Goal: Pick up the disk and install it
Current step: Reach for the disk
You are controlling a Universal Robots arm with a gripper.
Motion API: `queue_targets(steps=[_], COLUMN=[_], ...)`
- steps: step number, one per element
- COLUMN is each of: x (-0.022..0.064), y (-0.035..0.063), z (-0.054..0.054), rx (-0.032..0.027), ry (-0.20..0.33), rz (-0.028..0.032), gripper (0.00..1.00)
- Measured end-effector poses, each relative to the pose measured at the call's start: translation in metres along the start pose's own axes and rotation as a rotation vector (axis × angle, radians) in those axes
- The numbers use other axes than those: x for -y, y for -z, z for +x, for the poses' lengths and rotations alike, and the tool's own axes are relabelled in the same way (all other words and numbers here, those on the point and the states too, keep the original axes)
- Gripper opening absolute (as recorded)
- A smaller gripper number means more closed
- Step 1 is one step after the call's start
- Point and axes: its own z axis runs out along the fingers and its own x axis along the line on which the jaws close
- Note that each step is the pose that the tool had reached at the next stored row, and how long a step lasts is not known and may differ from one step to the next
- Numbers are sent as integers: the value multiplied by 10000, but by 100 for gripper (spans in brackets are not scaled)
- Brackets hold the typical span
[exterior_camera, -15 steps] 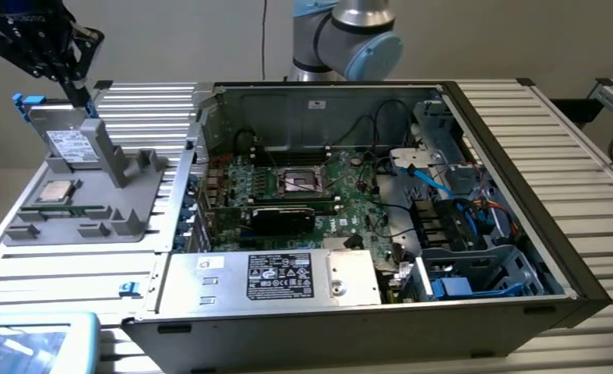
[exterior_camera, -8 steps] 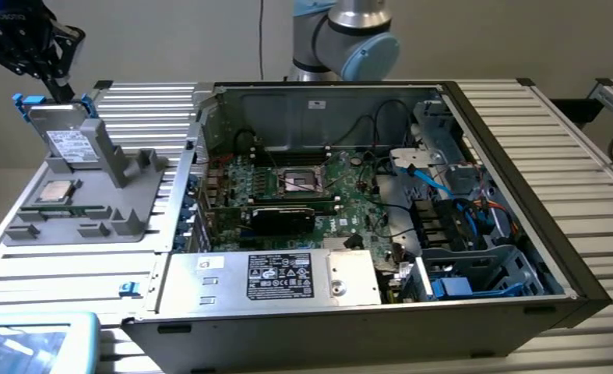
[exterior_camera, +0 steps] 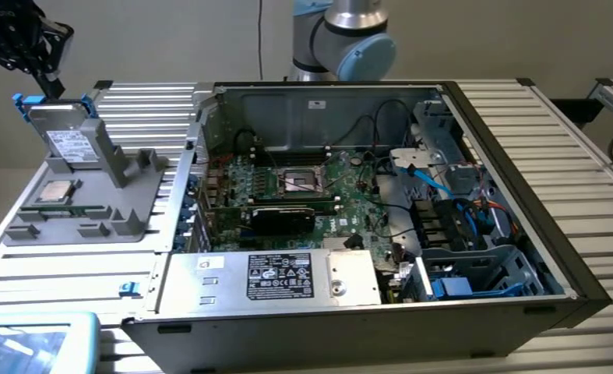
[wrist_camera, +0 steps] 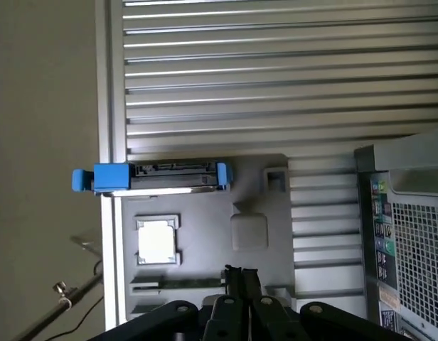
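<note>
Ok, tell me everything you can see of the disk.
The disk is a flat, silver-grey, metal-looking drive with a white printed label on its face, framed by a bright blue plastic carrier. It stands on edge, a little tilted, in a slot of the grey holder tray at the exterior view's left. The tray alone appears to touch it; the shut gripper hangs above, apart from it.
</note>
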Motion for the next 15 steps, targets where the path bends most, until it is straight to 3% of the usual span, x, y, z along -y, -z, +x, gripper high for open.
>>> queue_targets(steps=[15], x=[-437], y=[-65], z=[265], rx=[3], ry=[0], rz=[-1], gripper=[11])
